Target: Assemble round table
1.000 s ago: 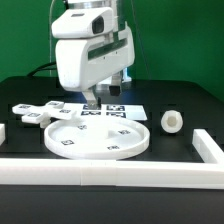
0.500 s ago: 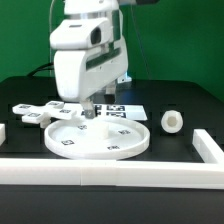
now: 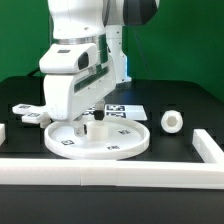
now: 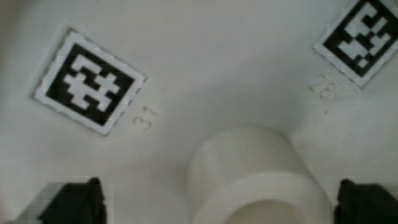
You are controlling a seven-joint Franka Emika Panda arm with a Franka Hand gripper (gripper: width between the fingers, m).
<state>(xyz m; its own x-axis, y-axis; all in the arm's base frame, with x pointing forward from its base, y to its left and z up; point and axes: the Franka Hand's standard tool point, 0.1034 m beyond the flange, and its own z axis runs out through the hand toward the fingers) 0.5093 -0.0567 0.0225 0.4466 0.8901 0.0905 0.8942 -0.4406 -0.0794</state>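
Gripper (image 3: pixel 88 125): lowered over the disc top (image 3: pixel 120 146), on the side of the disc toward the exterior view's left. The arm's white body hides much of the disc's rear half in the exterior view.

Gripper state: jaws spread wide. In the wrist view the two dark fingertips (image 4: pixel 71 200) sit at opposite edges of the picture with nothing clamped between them.

Disc top: lies flat on the black table (image 3: pixel 185 100), close behind the front border bar (image 3: pixel 110 170). Its square markers face up, and two of them show in the wrist view.

Raised round hub (image 4: pixel 263 170) on the disc: stands between the fingertips, nearer one finger than the other, with a clear gap on one side only. No contact visible.

Short leg (image 3: pixel 172 122): lies on the table at the exterior view's right, well apart from the gripper and clear of the disc rim.

Cross-shaped base (image 3: pixel 32 114): lies flat at the exterior view's left, just beside the disc. Contact with the rim cannot be determined.

Marker board (image 3: pixel 125 109): flat on the table behind the disc.
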